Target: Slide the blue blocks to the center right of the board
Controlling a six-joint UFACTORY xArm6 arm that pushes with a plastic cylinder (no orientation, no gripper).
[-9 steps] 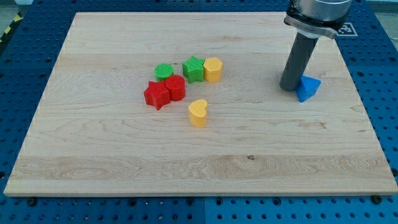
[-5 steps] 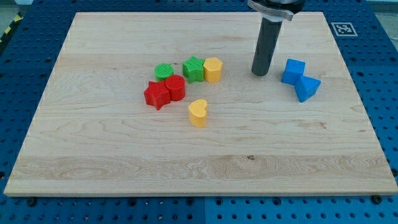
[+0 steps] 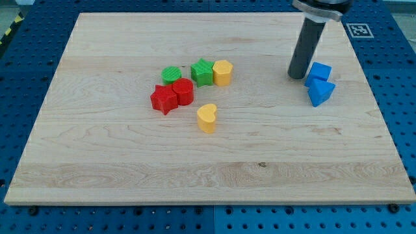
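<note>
Two blue blocks sit at the view's right, touching each other: a blue cube-like block above and a blue triangular block below it. My tip rests on the board just left of the blue cube-like block, touching or nearly touching its left side. The dark rod rises from the tip toward the view's top.
A cluster near the middle holds a green round block, a green star-like block, a yellow block, a red star block and a red block. A yellow heart block lies below them. The wooden board sits on a blue pegboard.
My tip swung left away from the blue blocks, then came back right against the blue cube-like block, which has shifted right and now sits directly above the triangular block.
</note>
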